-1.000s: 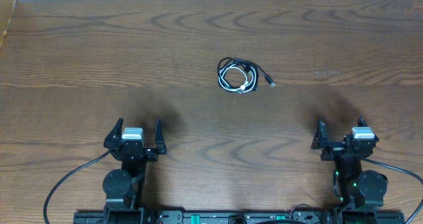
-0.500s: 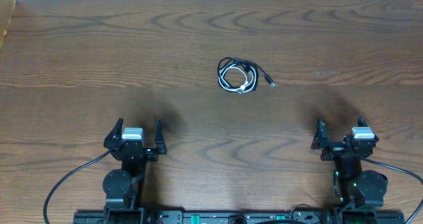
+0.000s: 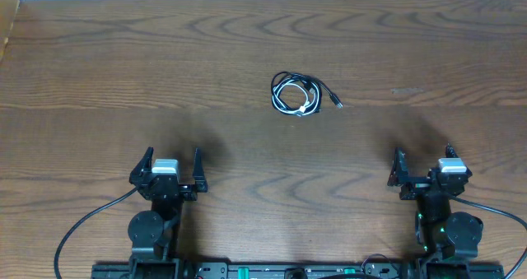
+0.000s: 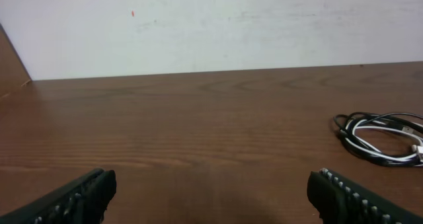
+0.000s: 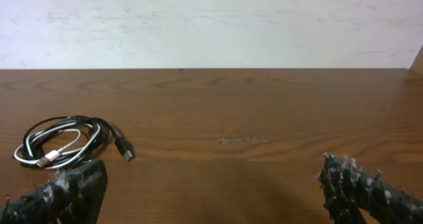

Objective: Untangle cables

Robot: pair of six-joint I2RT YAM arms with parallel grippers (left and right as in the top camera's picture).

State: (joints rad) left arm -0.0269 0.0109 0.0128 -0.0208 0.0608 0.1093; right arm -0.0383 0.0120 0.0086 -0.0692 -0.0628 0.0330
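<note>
Nothing started yet, this is the opening step. The cables [image 3: 296, 95] lie in one small coiled bundle on the worktop [image 3: 123, 65], around the middle and toward the far side, well apart from both arms. The white cord [image 3: 290, 94] is looped in with the black ones, and a black plug end [image 3: 336, 103] trails out on the bundle's right.

Your left end effector [image 3: 171, 160] is parked at the near edge, jaws wide, nothing between them. The right end effector [image 3: 423, 165] is the same: wide, empty, near edge. Neither touches the bundle. In the left wrist view the bundle sits far right; in the right wrist view it sits low left.

Judged next move: reach in with one arm to pin or pinch the coil, and send the other to a loose end. The black plug end looks easiest for your right arm. Come down low, since the cords are thin and flat on the wood. How the loops interlock is too small to tell, so pull slowly.
</note>
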